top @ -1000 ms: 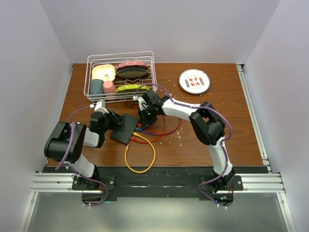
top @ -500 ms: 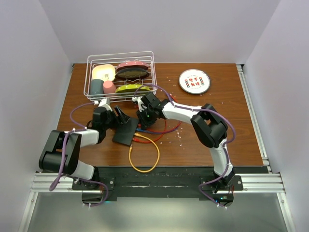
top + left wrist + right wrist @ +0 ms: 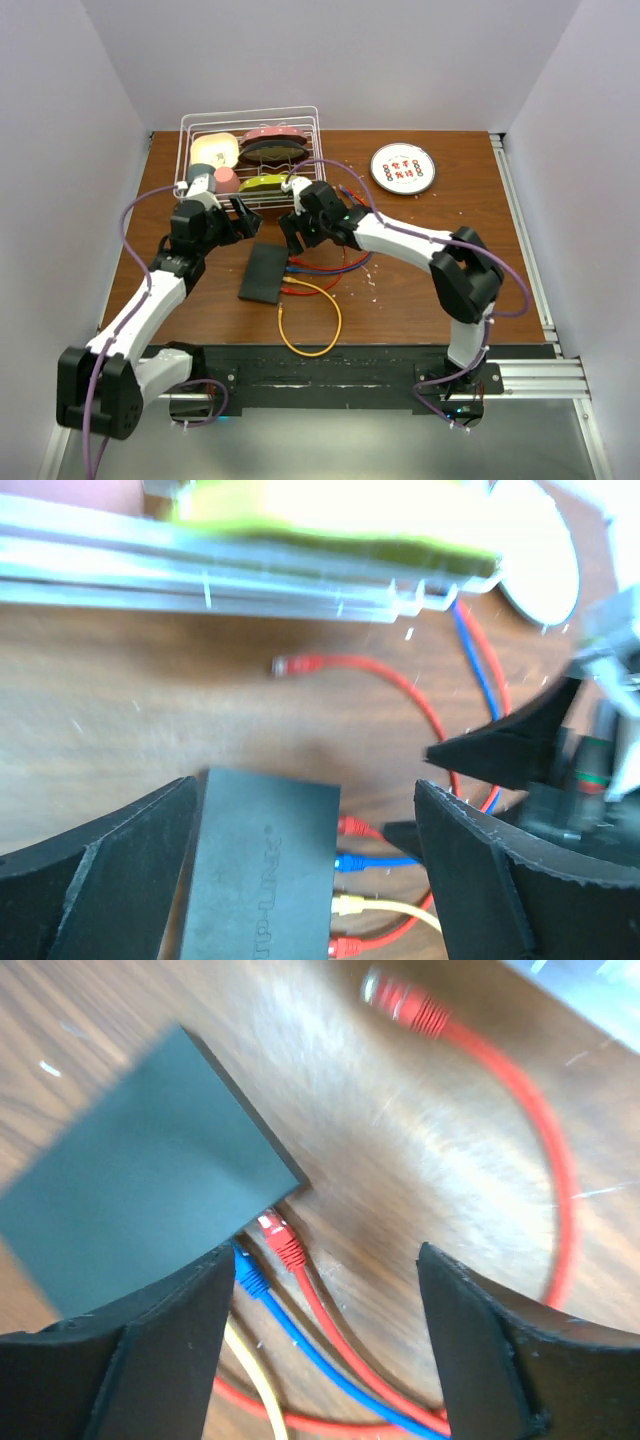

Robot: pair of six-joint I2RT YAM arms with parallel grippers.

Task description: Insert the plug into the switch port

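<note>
The switch (image 3: 263, 273) is a flat black box lying on the wooden table, with nothing holding it. Several plugs sit in the sockets along its right edge: a red plug (image 3: 280, 1235) nearest the far end, then a blue plug (image 3: 250, 1278), a yellow plug (image 3: 346, 907) and another red one (image 3: 345, 945). My left gripper (image 3: 243, 213) hangs open just behind the switch (image 3: 265, 870), which shows between its fingers (image 3: 100, 880). My right gripper (image 3: 298, 236) is open above the cables beside the switch (image 3: 140, 1180), its fingers (image 3: 500, 1350) apart with only cables below.
A white wire basket (image 3: 250, 130) of dishes stands right behind both grippers. A round white disc with red marks (image 3: 403, 168) lies at the back right. A yellow cable loop (image 3: 312, 325) trails toward the front edge. A loose red plug (image 3: 290, 665) lies near the basket.
Both grippers have opened. The left one let go of the switch and drew back toward the basket as its arm stretched out; the right one released the cables and lifted slightly.
</note>
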